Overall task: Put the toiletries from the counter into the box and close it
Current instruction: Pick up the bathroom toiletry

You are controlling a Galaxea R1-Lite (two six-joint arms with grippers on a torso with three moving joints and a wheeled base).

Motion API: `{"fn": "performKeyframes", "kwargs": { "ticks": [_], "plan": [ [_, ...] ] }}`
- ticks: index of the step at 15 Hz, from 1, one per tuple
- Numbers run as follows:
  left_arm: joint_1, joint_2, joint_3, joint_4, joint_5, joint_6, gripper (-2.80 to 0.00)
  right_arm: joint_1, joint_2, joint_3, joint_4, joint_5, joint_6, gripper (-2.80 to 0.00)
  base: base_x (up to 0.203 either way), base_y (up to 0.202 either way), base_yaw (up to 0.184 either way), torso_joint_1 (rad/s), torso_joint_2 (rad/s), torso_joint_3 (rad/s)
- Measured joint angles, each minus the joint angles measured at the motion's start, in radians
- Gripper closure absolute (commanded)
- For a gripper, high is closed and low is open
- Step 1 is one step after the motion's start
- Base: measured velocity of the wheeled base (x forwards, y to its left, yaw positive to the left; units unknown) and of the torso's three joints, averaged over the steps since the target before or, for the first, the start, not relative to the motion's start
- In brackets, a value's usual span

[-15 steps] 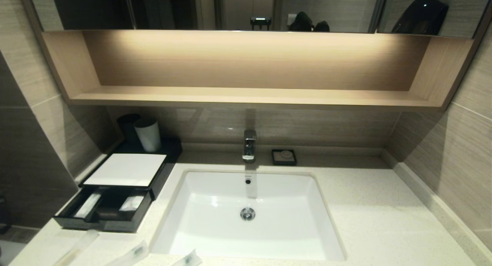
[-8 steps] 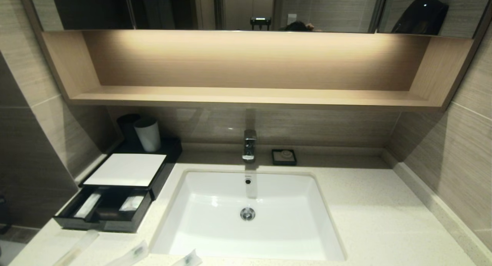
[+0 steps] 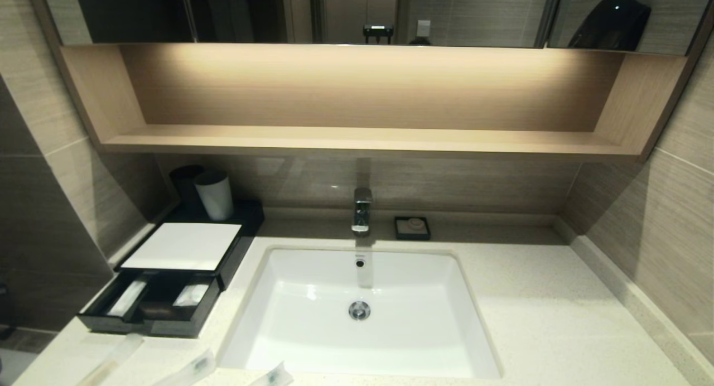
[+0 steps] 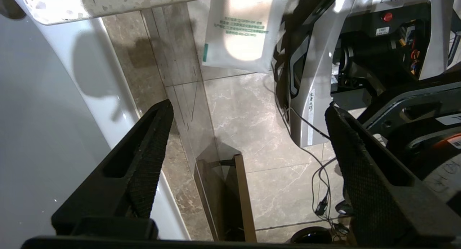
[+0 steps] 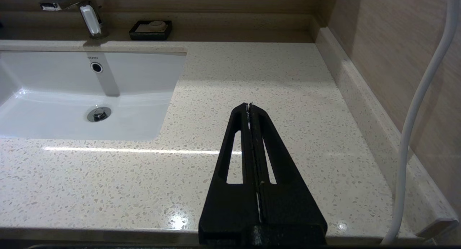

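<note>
Toiletries (image 3: 195, 368) lie along the surface's (image 3: 535, 319) front-left edge, box (image 3: 181, 246) drawer open, white packets already inside; left end effector (image 4: 248, 159) gapes empty, right end effector (image 5: 249, 107) is pressed closed, empty.

Left gripper (image 4: 248, 134): two matte black fingers (image 4: 144, 162), wedge-shaped w/ hollow cut-outs, inner pads cross-hatched. Right gripper (image 5: 249, 107): same black plastic, long triangular fingers w/ slot openings; a white cable (image 5: 421, 108) runs alongside. Base shell (image 4: 313, 62) is silver-grey w/ black trim, red button, white labels, loose black wires beneath.
</note>
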Motion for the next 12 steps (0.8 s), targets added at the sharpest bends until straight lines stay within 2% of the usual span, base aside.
{"fn": "performKeyframes", "kwargs": {
  "ticks": [4, 12],
  "plan": [
    [-0.002, 0.043, 0.000, -0.047, -0.001, 0.002, -2.80, 0.000, 0.000, 0.000, 0.000, 0.000, 0.000, 0.00, 0.000, 0.000, 0.000, 0.000, 0.00, 0.000],
    [-0.039, 0.093, -0.010, -0.056, 0.000, 0.027, -2.80, 0.000, 0.000, 0.000, 0.000, 0.000, 0.000, 0.00, 0.000, 0.000, 0.000, 0.000, 0.00, 0.000]
  ]
}}
